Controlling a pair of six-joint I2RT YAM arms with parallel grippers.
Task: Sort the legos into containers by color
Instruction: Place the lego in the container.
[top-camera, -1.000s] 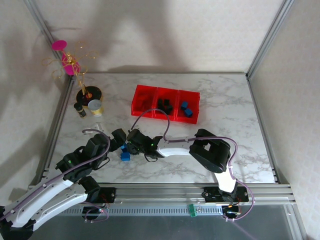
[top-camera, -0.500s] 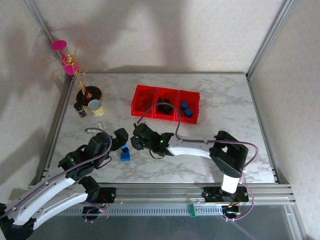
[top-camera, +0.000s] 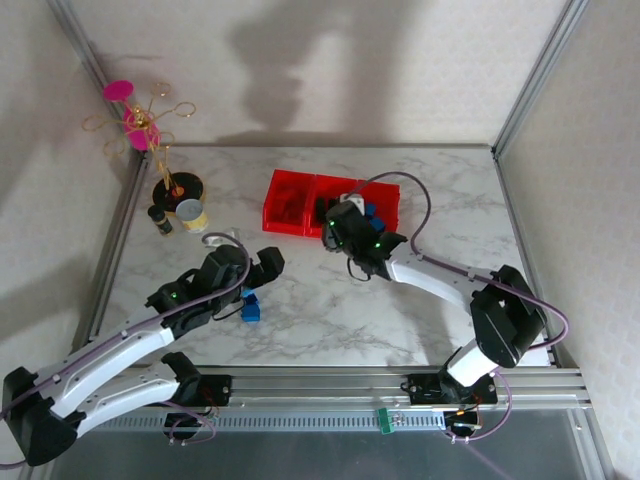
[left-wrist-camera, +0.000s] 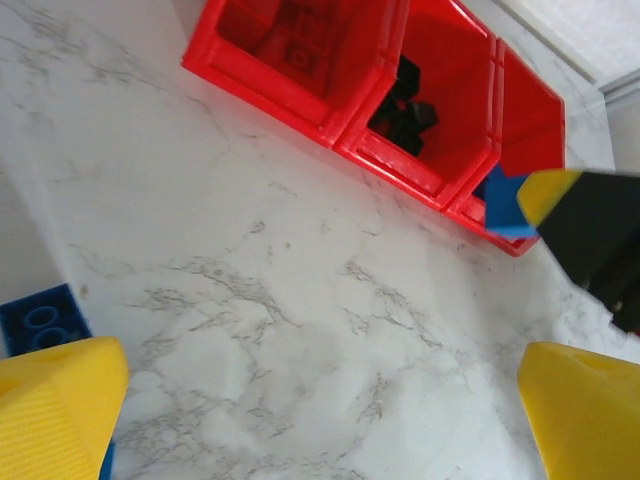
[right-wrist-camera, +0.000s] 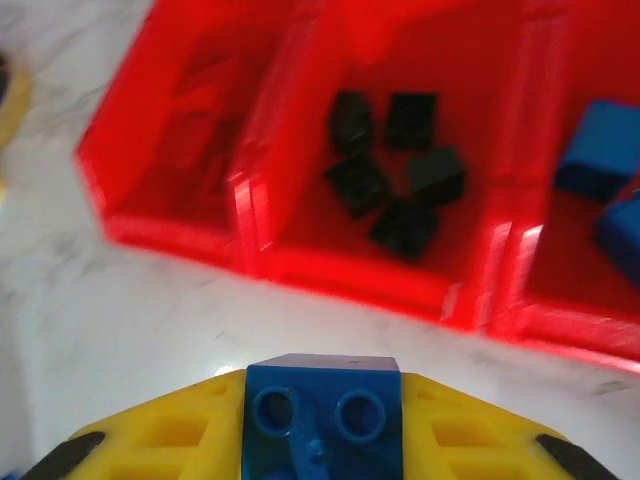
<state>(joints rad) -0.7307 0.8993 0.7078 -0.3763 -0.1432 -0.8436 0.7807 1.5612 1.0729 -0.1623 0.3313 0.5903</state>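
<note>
As things stand: right gripper (top-camera: 343, 225) is pinching a blue brick (right-wrist-camera: 322, 412), studs toward the wrist camera, a yellow finger (right-wrist-camera: 150, 432) on each side.
Brick position: held off the worktop (top-camera: 430, 310), just short of the near wall of the bins (top-camera: 283, 227).
Bins: three joined in a row. Left holds red bricks (right-wrist-camera: 200, 120) (blurred), middle holds black bricks (right-wrist-camera: 395, 190), right holds blue bricks (right-wrist-camera: 598, 165).
Key relation: from the right gripper the middle bin lies dead ahead; the bin with blue is ahead and off to the right. By my reading you must carry the brick sideways past that dividing wall before you let go.
Long axis: the stud pair runs finger to finger. The brick's depth is hidden, so cube or oblong you cannot tell.
Left gripper (top-camera: 257, 266): spread wide, holding nothing, over loose blue bricks (top-camera: 250, 306) on the worktop, well apart from the bins.
Nearer arm: right for the bins; left for the loose blue bricks.
Risk: release too early and blue likely drops among the black bricks.
</note>
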